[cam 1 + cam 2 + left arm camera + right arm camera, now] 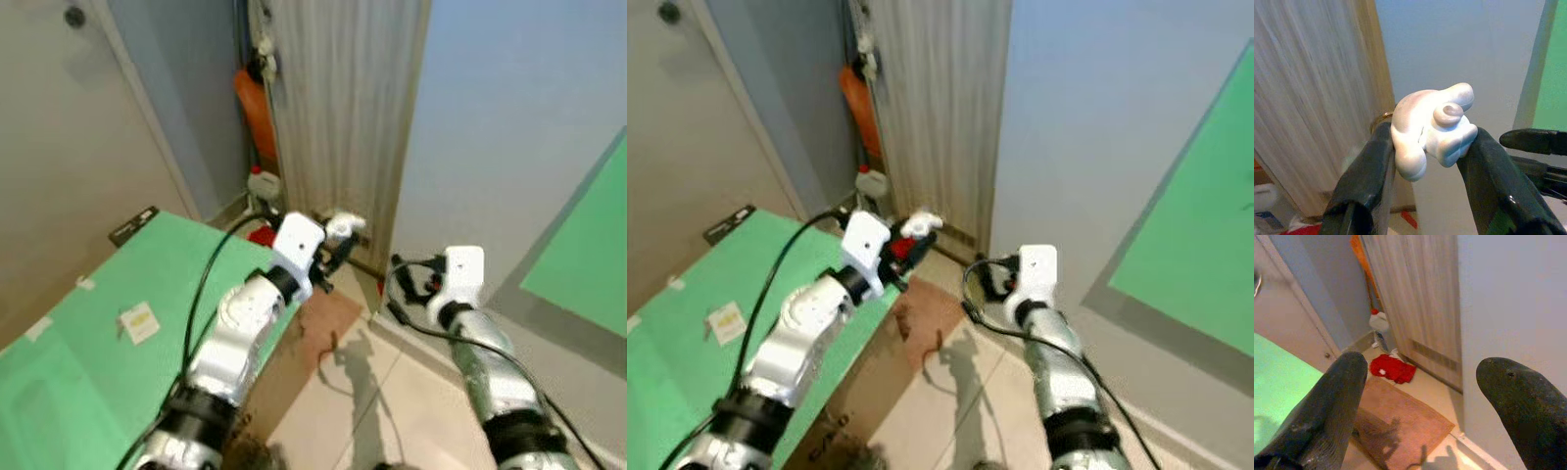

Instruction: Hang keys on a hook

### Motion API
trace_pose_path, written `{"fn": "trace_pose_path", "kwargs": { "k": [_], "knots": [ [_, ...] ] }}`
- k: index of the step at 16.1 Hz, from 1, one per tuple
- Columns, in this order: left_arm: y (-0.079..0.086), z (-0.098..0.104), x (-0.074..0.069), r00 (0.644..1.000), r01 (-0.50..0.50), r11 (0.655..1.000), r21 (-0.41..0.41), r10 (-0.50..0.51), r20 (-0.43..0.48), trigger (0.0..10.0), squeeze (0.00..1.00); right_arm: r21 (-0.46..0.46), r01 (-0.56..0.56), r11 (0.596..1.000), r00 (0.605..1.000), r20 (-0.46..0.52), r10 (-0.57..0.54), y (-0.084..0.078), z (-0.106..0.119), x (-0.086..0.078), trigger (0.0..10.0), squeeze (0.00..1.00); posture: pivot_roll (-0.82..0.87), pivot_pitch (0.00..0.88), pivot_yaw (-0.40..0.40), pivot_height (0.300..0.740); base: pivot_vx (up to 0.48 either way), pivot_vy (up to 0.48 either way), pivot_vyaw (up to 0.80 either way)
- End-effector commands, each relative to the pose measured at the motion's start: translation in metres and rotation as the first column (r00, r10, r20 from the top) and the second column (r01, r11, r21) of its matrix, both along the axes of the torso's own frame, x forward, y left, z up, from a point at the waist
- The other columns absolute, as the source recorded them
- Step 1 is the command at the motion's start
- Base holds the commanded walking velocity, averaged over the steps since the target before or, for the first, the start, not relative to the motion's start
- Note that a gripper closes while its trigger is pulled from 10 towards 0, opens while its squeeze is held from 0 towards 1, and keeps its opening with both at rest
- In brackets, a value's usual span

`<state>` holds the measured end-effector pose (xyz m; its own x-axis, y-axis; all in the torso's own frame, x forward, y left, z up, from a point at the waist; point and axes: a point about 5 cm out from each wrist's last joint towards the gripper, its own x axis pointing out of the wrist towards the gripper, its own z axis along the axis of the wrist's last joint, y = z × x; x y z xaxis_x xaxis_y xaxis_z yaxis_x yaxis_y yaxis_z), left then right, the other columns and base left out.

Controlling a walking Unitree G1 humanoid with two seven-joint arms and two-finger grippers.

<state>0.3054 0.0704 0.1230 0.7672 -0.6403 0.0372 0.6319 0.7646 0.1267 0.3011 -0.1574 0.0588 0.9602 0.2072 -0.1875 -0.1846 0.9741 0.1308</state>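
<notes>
Left wrist view shows your left gripper (1432,147) clamped on the white figure keychain (1432,127), raised clear of the green table (88,333) for carrying, while your right gripper (1435,396) hangs spread and empty.

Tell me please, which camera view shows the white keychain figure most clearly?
The left wrist view shows it best: the white keychain figure sits close up, clamped between the left end effector's two black fingers. In both eye views it is a small white blob at that end effector's tip.
</notes>
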Motion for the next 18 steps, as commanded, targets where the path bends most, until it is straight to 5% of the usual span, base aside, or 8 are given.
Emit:
{"fn": "trace_pose_path", "kwargs": {
  "k": [1, 6, 8, 10, 13, 18],
  "knots": [
    [-0.002, 0.000, 0.002, 1.000, 0.001, 1.000, -0.003, -0.001, -0.005, 0.0, 0.00, 0.005, 0.008, 1.000, 1.000, 0.029, -0.008, -0.003, 0.004, -0.001, 10.0, 0.00, -0.10, 0.000, 0.117, 0.731, 0.000, 0.000, -0.64],
    [-0.003, 0.012, 0.011, 1.000, -0.026, 0.997, -0.074, 0.025, -0.015, 0.0, 0.00, -0.009, 0.009, 1.000, 0.999, 0.040, -0.009, -0.004, 0.005, -0.002, 10.0, 0.00, -0.10, 0.000, 0.112, 0.731, 0.000, 0.000, 0.00],
    [-0.006, 0.024, 0.018, 0.997, -0.021, 0.983, -0.181, 0.008, -0.073, 0.0, 0.00, -0.012, 0.002, 1.000, 0.999, 0.043, -0.002, -0.003, 0.006, -0.001, 10.0, 0.00, -0.09, 0.000, 0.110, 0.731, 0.000, 0.000, 0.00],
    [-0.010, 0.040, 0.024, 0.993, -0.028, 0.954, -0.300, -0.007, -0.115, 0.0, 0.00, -0.013, -0.002, 1.000, 0.999, 0.041, 0.002, -0.002, 0.006, 0.000, 10.0, 0.00, -0.09, 0.000, 0.108, 0.731, 0.000, 0.000, 0.00],
    [-0.012, 0.058, 0.032, 0.977, -0.062, 0.864, -0.500, -0.050, -0.207, 0.0, 0.00, -0.003, -0.018, 1.000, 0.999, 0.043, 0.018, 0.001, 0.007, -0.001, 10.0, 0.00, -0.09, 0.000, 0.112, 0.731, 0.000, 0.000, 0.00],
    [-0.007, 0.068, 0.034, 0.944, -0.090, 0.754, -0.651, -0.144, -0.297, 0.0, 0.00, 0.027, -0.089, 0.996, 0.994, 0.062, 0.087, 0.013, 0.016, 0.003, 10.0, 0.00, -0.09, 0.000, 0.119, 0.731, 0.000, 0.000, 0.00]
  ]
}}
